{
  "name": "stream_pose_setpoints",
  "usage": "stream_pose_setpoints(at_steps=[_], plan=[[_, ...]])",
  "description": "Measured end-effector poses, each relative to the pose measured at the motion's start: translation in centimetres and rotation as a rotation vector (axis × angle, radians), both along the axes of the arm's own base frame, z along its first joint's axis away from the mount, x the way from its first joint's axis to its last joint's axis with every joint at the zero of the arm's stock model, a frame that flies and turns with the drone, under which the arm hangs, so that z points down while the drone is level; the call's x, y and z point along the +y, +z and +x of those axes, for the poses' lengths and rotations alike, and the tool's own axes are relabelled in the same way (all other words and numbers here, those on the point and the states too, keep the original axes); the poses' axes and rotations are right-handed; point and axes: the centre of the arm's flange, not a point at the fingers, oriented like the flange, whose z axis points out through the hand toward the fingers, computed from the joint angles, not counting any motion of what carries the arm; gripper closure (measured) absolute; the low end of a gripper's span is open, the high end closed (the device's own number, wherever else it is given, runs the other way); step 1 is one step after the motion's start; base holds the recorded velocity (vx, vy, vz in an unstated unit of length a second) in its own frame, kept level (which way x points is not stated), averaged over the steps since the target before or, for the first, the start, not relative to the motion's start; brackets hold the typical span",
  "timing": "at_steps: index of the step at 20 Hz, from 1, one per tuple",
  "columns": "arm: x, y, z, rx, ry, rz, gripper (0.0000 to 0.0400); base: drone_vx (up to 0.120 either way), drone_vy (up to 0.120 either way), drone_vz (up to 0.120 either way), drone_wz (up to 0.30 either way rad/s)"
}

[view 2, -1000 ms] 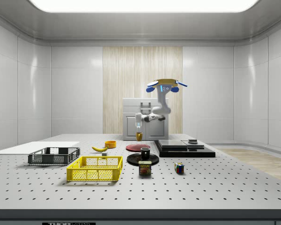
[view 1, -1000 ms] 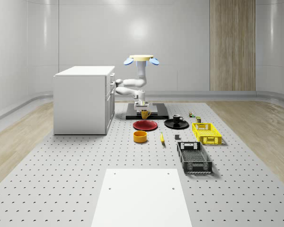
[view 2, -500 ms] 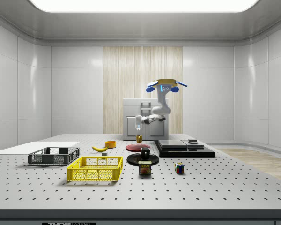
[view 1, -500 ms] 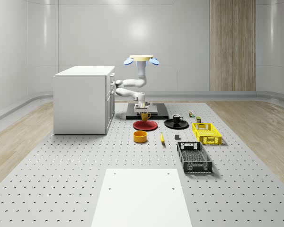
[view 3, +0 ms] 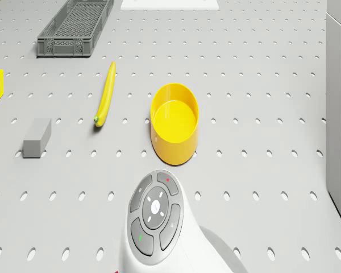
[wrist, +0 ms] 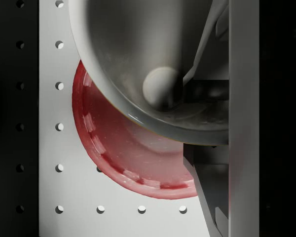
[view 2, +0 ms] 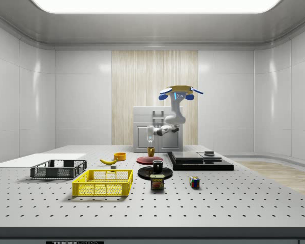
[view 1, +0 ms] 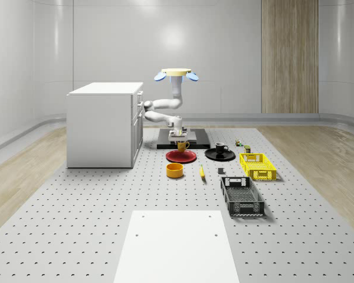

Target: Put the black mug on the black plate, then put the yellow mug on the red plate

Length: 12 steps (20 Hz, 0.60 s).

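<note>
Drone (view 1: 176, 73) hovers above the table (view 1: 106, 200) beside the cabinet (view 1: 103, 124); arm folds down with elbow toward the cabinet; tool (view 1: 180, 139) grasps the yellow mug (view 1: 182, 144) just over the red plate (view 1: 181, 156); black mug (view 1: 220, 148) sits on the black plate (view 1: 220, 155).

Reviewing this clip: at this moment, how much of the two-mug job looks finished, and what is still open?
Done: the black mug stands on the black plate. In hand: the drone hovers beyond the plates, and the end effector holds the yellow mug just above the red plate; the wrist view shows the mug's inside over the red rim. Left: set the mug down and release it.
</note>
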Motion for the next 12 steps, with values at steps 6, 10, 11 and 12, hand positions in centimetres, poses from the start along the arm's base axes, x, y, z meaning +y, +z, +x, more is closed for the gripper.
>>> stream_pose_setpoints(at_steps=[6,10,11,12], plan=[[0.4,0.9,0.0,0.000,0.000,0.000,0.0300,0.000,0.000,0.000,0.000],[0.5,1.8,0.0,0.000,0.000,0.000,0.0300,0.000,0.000,0.000,0.000],[0.5,1.9,0.0,0.000,0.000,0.000,0.0276,0.000,0.000,0.000,0.000],[0.5,2.1,0.0,0.000,0.000,0.000,0.0215,0.000,0.000,0.000,0.000]])
